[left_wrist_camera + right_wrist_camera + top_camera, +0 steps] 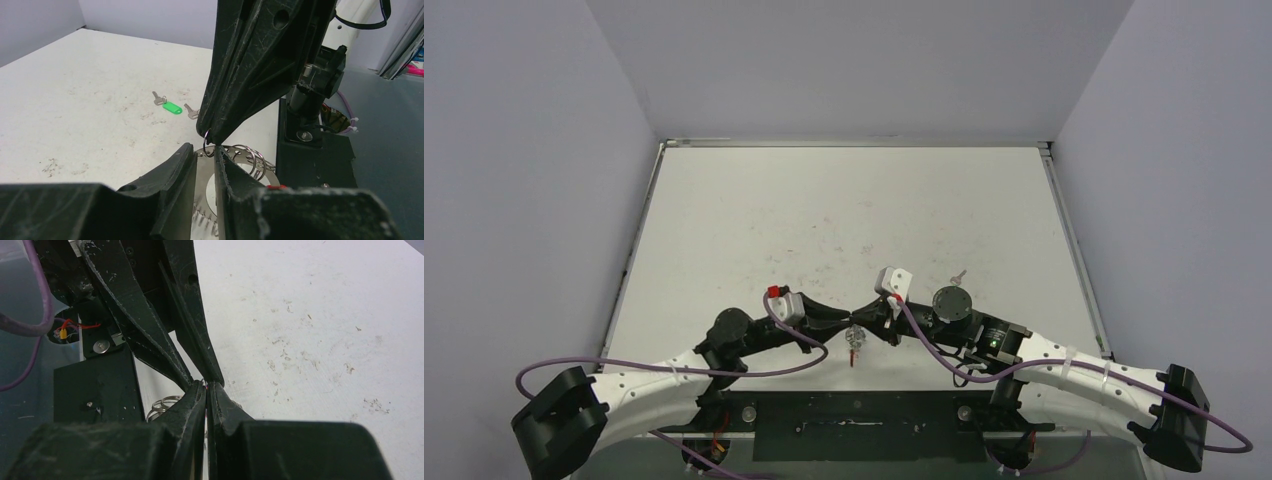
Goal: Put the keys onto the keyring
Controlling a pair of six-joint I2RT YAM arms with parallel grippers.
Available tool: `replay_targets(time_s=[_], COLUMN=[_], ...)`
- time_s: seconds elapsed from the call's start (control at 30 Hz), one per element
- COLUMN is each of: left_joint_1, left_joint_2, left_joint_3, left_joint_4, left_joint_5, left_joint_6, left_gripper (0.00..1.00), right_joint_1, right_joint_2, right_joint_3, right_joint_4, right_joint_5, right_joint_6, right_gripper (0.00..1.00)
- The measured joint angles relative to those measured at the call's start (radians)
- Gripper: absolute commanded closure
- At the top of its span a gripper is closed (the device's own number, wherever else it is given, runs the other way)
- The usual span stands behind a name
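The keyring [250, 159], a silvery loop with coiled rings and a red bit, hangs well above the table's near edge where both grippers meet [856, 342]. My right gripper [210, 136] comes in nearly level from the right, shut on a thin dark wire loop [206, 141] at the keyring's top. My left gripper [202, 148] faces that tip from the left, its jaws a narrow gap apart with the silvery loop showing through the gap. In the right wrist view my right gripper [206, 385] is pressed shut. The keys [171, 107], a green head between silver shafts, lie on the table [959, 277].
The right arm's black base block [315, 155] stands close behind the keyring at the table's near edge. Purple cables [944, 355] loop off both wrists. Grey walls close in the white table [844, 210] on three sides.
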Motion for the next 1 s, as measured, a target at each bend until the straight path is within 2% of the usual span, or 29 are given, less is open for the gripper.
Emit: replay_targets(time_s=[0.2, 0.43, 0.5, 0.53, 0.57, 0.63, 0.7, 0.83, 1.0], left_joint_1=[-0.003, -0.003, -0.003, -0.003, -0.003, -0.004, -0.007, -0.008, -0.008], left_joint_2=[0.033, 0.042, 0.040, 0.037, 0.032, 0.018, 0.002, -0.050, -0.130], left_joint_3=[0.010, 0.011, 0.011, 0.011, 0.011, 0.011, 0.011, 0.011, 0.011], left_joint_4=[0.017, 0.014, 0.012, 0.008, 0.003, -0.012, -0.031, -0.095, -0.199], left_joint_5=[0.024, 0.037, 0.036, 0.036, 0.036, 0.037, 0.036, 0.031, 0.005], left_joint_6=[0.011, 0.015, 0.015, 0.015, 0.015, 0.018, 0.023, 0.033, 0.049], left_gripper=[0.99, 1.00, 1.00, 1.00, 1.00, 1.00, 1.00, 1.00, 1.00], right_joint_1=[-0.001, -0.002, -0.002, -0.002, -0.002, -0.002, -0.001, -0.001, -0.001], right_joint_2=[0.004, 0.004, 0.004, 0.004, 0.003, 0.001, -0.011, -0.072, -0.160], right_joint_3=[0.000, -0.006, -0.006, -0.006, -0.006, -0.007, -0.013, -0.040, -0.057], right_joint_4=[0.005, 0.004, 0.004, 0.004, 0.004, 0.010, 0.026, 0.065, 0.088], right_joint_5=[0.000, 0.002, 0.006, 0.010, 0.014, 0.027, 0.043, 0.087, 0.182], right_joint_6=[0.002, 0.001, 0.002, 0.004, 0.010, 0.026, 0.041, 0.072, 0.109], right_gripper=[1.00, 1.00, 0.83, 0.71, 0.53, 0.30, 0.16, 0.01, 0.00])
